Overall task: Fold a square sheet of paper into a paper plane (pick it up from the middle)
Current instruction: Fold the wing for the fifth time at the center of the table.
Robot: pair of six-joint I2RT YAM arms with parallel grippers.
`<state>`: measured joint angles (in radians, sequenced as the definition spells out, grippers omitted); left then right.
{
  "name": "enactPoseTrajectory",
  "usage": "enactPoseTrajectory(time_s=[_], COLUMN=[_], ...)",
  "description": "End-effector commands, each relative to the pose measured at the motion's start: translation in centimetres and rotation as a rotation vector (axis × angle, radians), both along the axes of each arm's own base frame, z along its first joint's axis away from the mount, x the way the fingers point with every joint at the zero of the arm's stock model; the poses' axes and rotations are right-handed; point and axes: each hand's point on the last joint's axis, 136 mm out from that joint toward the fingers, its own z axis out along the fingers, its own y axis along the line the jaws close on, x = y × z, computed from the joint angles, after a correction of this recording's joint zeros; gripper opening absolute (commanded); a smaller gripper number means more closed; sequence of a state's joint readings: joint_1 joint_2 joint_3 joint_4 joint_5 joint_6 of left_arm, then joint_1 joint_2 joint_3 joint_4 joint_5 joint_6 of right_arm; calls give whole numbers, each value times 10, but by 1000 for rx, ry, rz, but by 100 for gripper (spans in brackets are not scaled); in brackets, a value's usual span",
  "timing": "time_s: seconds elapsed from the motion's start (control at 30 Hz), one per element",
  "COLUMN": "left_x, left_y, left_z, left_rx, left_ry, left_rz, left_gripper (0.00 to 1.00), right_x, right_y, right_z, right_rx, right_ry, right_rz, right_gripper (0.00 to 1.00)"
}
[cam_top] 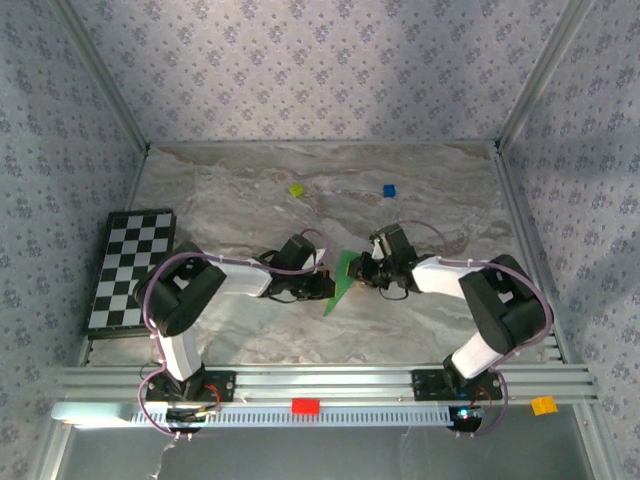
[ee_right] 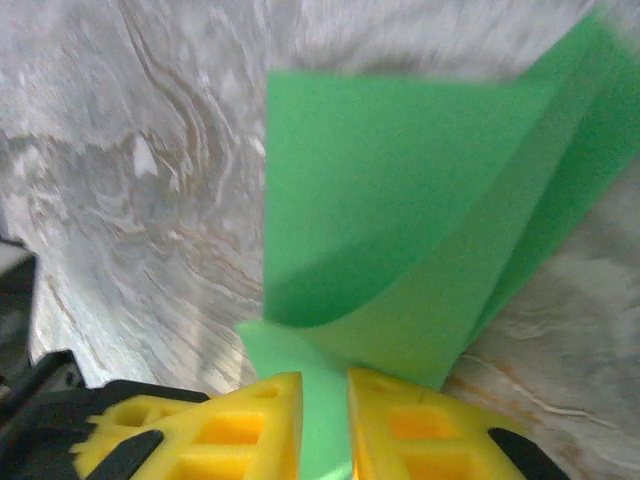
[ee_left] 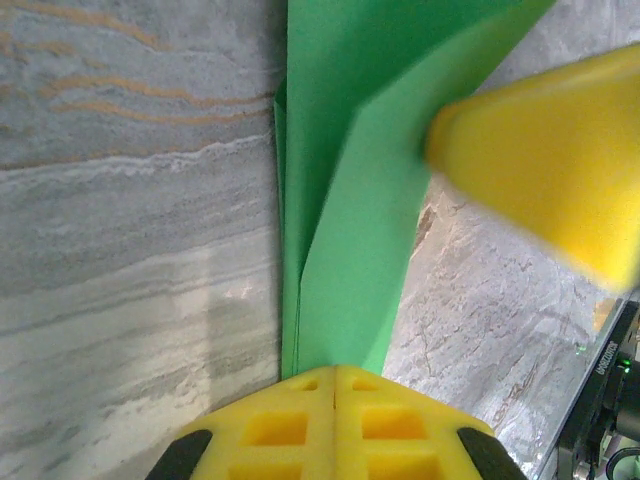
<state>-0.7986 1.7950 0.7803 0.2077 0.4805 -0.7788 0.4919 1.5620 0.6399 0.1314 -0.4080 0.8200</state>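
The square sheet of paper (cam_top: pixel 343 272) is bright green and partly folded, standing on edge at mid-table between both grippers. My left gripper (cam_top: pixel 328 283) is shut on its near end; in the left wrist view the yellow jaws (ee_left: pixel 335 375) meet with no gap and the paper (ee_left: pixel 350 250) runs away from them in layered folds. My right gripper (cam_top: pixel 368 270) faces it from the right. Its fingers (ee_right: pixel 324 385) stand slightly apart with the paper (ee_right: pixel 400 200) running through the gap and curving upward. One blurred yellow right fingertip (ee_left: pixel 550 160) touches the paper.
A black-and-white checkerboard (cam_top: pixel 130 268) lies at the left edge. A tiny yellow-green block (cam_top: pixel 296 189) and a blue block (cam_top: pixel 389 190) sit toward the back. A red block (cam_top: pixel 305 405) and an orange block (cam_top: pixel 543 405) rest on the front rail.
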Motion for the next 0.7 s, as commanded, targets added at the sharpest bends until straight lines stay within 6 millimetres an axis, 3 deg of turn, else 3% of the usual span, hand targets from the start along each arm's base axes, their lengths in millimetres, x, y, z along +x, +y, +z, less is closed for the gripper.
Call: enactPoseTrajectory(time_s=[0.0,0.13,0.3,0.5,0.67], left_x=[-24,-22,-21,-23,-26], left_y=[38,37,36,37,40], left_z=[-50,-49,-47,-54,-61], left_rx=[193,196,203,220,230], left_ry=[92,86,86,99,116], left_rz=[30,23,17,14,15], left_gripper=[0,0,0,0,0], right_x=[10,5,1,16,31], right_y=[-7,8,23,7,-9], right_z=[28,32,7,-23,-26], right_rx=[-1,40,-1,-60,-40], right_ry=[-63,-70,-26,16,20], right_rz=[16,75,108,68,29], right_gripper=[21,19,16,16,17])
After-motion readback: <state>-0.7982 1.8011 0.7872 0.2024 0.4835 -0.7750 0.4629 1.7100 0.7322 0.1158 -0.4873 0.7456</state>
